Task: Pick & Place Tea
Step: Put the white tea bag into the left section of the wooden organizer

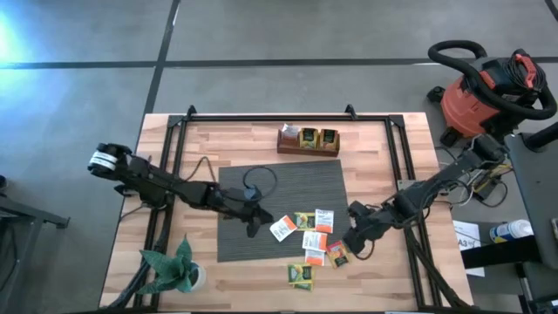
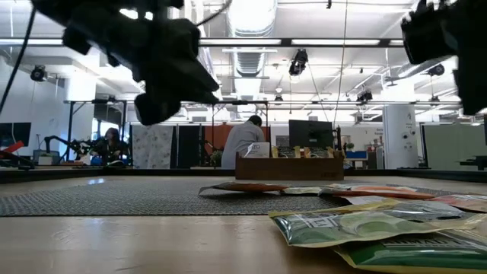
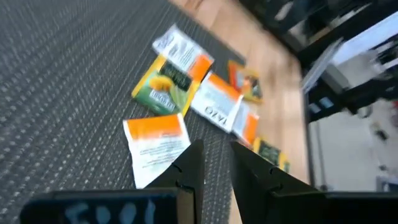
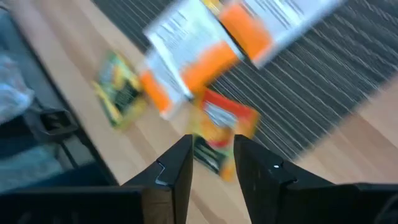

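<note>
Several small tea packets lie flat in a loose cluster, some on the grey mat's near right corner, some on the wood. My left gripper hovers over the mat just left of a white-and-orange packet, its fingers a narrow gap apart with nothing between them. My right gripper hangs at the cluster's right side above an orange-red packet, open and holding nothing. In the low view both grippers are raised above the table.
A wooden box holding more packets stands at the mat's far edge. A black cable loop lies on the mat. A potted plant sits at the near left corner. A black frame runs round the table. A red vacuum stands beyond the table.
</note>
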